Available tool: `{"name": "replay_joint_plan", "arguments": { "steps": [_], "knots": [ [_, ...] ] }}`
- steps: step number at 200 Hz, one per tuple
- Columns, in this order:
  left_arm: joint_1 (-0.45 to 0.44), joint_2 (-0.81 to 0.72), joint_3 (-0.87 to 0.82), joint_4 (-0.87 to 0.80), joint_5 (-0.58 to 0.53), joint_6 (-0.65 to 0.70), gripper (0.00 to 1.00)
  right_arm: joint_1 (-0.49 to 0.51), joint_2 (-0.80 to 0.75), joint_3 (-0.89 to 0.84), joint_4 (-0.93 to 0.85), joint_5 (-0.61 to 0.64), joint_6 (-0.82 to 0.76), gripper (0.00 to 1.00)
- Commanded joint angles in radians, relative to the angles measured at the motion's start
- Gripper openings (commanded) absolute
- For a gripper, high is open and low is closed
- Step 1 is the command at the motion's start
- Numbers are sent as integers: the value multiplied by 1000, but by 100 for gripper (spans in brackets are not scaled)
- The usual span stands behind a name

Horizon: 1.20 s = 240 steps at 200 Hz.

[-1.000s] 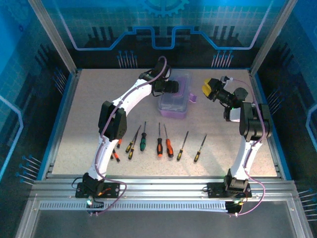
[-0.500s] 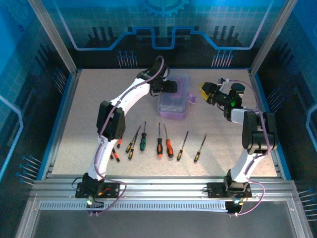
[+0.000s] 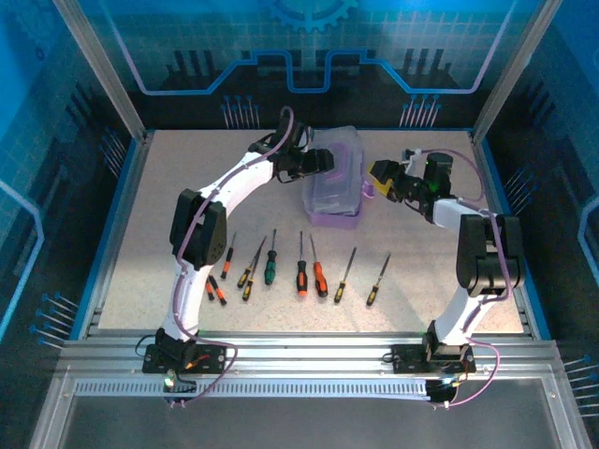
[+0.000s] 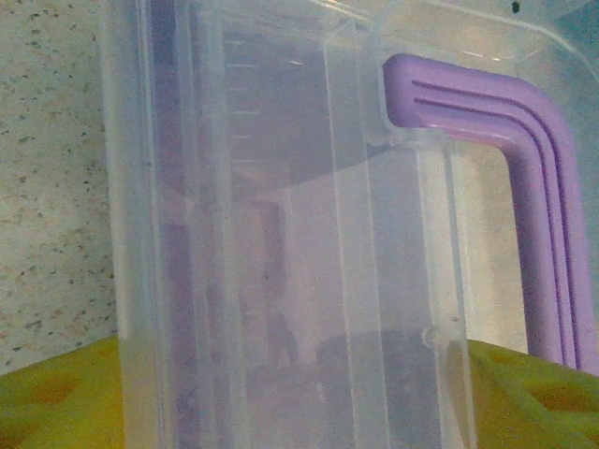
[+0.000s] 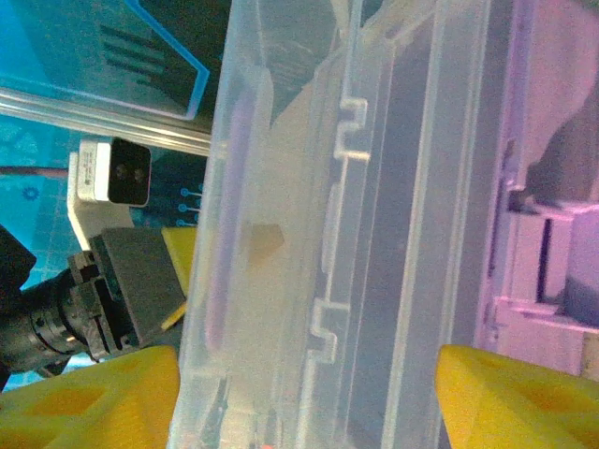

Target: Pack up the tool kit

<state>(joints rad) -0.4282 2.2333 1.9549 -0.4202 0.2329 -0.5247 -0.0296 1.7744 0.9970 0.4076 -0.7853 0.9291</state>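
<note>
The tool kit's purple case (image 3: 334, 201) stands at the back middle of the table, its clear lid (image 3: 339, 150) tilted up. My left gripper (image 3: 326, 161) is shut across the lid (image 4: 281, 234) from the left, a yellow finger (image 4: 56, 402) against each side, with the purple handle (image 4: 533, 187) beyond. From the right, my right gripper (image 3: 376, 174) stands open, and the case's edge (image 5: 374, 234) lies between its spread yellow fingers (image 5: 94, 402). The screwdrivers lie loose in a row in front: green-handled (image 3: 269, 268), orange-handled (image 3: 301, 277) and yellow-black (image 3: 373, 292).
More screwdrivers lie at the row's left end (image 3: 218, 292), beside the left arm's lower link. Metal frame posts and blue rails bound the table (image 3: 150, 243). Bare tabletop stretches left of the left arm and in the right front corner.
My right gripper has swung left up to the case and its jaws have widened. The left gripper has risen slightly, and the clear lid now stands higher.
</note>
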Motion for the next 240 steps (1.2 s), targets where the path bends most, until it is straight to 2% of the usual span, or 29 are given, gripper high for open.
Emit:
{"name": "replay_joint_plan", "arguments": {
  "steps": [1, 54, 99, 121, 147, 166, 198, 220, 240],
  "knots": [
    [12, -40, -55, 150, 106, -111, 32, 29, -21, 56, -67, -5, -57, 74],
    [15, -54, -132, 305, 167, -174, 32, 87, 11, 132, -110, -17, -66, 72],
    [17, -63, -162, 354, 195, -179, 33, 100, 49, 114, 96, -70, 89, 64],
    [20, -66, -183, 384, 221, -183, 36, 105, 50, 108, 129, -75, 114, 58],
    [26, -81, -215, 409, 238, -181, 49, 109, 50, 94, 188, -75, 162, 48],
    [33, -98, -243, 430, 242, -184, 63, 110, 61, 92, 222, -75, 195, 39],
    [45, -115, -257, 423, 257, -168, 76, 115, 84, 101, 245, -60, 221, 26],
    [48, -120, -256, 404, 265, -139, 83, 121, 118, 114, 329, -64, 295, 18],
    [54, -120, -259, 398, 266, -123, 99, 125, 131, 129, 343, -63, 315, 14]
  ]
}}
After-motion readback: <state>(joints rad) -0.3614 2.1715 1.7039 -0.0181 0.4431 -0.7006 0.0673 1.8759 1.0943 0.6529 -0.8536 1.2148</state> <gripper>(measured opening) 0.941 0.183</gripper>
